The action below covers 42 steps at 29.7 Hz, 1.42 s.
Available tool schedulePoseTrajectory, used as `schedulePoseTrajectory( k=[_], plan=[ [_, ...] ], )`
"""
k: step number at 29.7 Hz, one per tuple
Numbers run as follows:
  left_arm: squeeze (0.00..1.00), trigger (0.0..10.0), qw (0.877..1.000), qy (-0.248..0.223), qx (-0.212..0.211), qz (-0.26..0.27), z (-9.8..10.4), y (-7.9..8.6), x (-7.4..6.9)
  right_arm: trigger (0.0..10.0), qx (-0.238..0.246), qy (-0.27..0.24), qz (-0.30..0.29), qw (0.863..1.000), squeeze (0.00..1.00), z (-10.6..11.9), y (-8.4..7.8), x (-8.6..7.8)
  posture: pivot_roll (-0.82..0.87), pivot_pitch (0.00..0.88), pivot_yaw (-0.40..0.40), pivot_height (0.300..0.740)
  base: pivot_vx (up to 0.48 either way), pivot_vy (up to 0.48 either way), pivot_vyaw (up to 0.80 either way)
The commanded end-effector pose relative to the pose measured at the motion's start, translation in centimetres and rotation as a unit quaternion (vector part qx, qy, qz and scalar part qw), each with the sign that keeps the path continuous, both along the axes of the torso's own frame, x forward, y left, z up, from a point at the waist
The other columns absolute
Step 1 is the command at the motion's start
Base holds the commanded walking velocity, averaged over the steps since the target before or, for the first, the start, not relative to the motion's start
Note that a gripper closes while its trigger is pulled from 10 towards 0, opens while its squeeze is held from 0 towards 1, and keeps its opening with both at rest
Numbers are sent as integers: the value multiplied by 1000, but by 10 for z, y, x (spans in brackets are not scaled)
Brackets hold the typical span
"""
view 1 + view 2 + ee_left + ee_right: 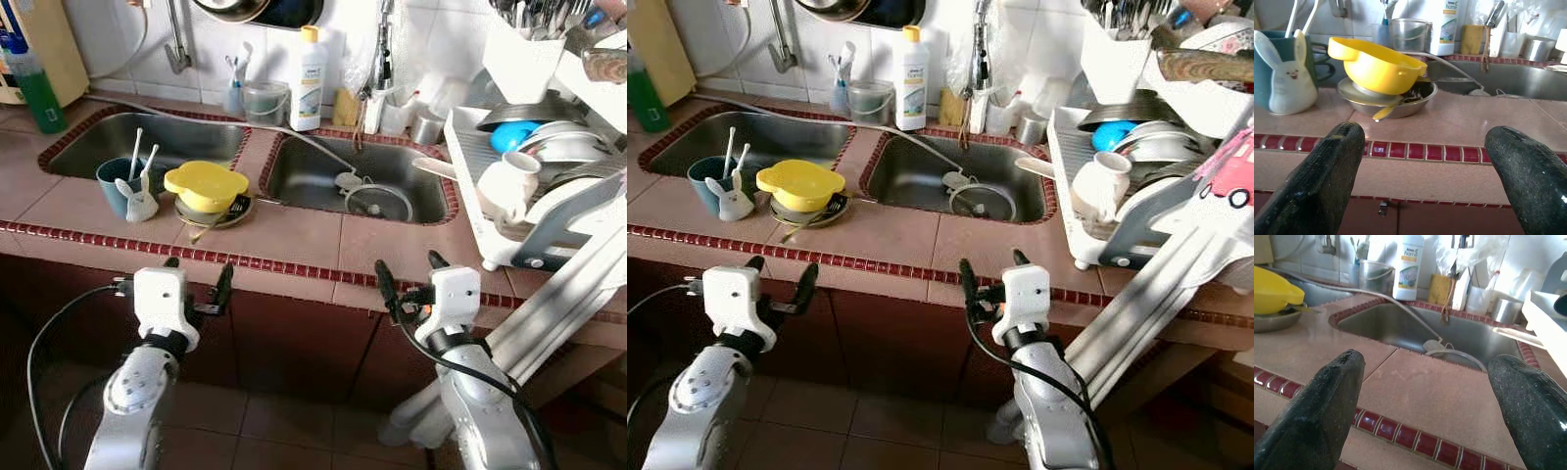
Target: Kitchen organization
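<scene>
You had both arms raised in front of the pink tiled surface [294, 235] with its red tile edging, neither touching anything. The left gripper [196, 286] had its jaws spread wide and empty, level with the surface's front edge; the right gripper [409, 282] stood the same way, spread and empty.

The nearest thing to tidy, as I judged it, was the yellow plastic bowl [206, 184] lying right side up and tilted on a shallow steel dish [1396, 100], with a yellow-handled utensil [1385, 110] poking out towards you. This stack sat on the strip of surface in front of the left steel sink [353, 176], straight ahead of your left gripper and slightly to its right, well apart from the right one. Just beside it stood a teal mug [116, 181] fronted by a white rabbit-shaped holder [1286, 78].

So the left arm was the nearer. The bowl's longer axis ran roughly across your reach, so you would likely need to go forward and up over the edge.
</scene>
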<state>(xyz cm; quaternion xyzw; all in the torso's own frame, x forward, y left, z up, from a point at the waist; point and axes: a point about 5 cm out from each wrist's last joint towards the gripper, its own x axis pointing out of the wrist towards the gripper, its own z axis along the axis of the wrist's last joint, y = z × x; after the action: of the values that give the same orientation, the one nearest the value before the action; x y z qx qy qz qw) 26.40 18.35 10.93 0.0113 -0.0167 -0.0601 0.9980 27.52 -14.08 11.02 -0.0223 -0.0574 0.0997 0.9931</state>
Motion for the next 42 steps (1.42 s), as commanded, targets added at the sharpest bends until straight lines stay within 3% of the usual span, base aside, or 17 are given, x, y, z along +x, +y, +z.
schedulePoseTrajectory(
  k=[1,6,12,29,42],
  plan=[
    [0,10000,1000,-16,8,-19,10,-4,5,10000,5,-32,3,999,0,16,0,6,-139,0,-52,732,0,0,0],
    [0,10000,999,-27,-10,-26,21,-7,8,10000,7,-54,-3,999,0,27,-3,10,-142,0,-47,732,0,0,0],
    [0,10000,999,-35,-1,-32,27,-12,8,10000,5,-63,-7,998,0,32,-5,13,-137,0,-46,732,0,0,0],
    [0,10000,999,-11,3,-45,24,-14,3,10000,8,-62,18,998,0,28,16,11,-107,0,-46,732,0,0,0],
    [0,10000,999,-5,-1,-48,24,-16,4,10000,6,-62,19,998,0,29,15,10,-113,0,-49,732,0,192,0]
  ],
)
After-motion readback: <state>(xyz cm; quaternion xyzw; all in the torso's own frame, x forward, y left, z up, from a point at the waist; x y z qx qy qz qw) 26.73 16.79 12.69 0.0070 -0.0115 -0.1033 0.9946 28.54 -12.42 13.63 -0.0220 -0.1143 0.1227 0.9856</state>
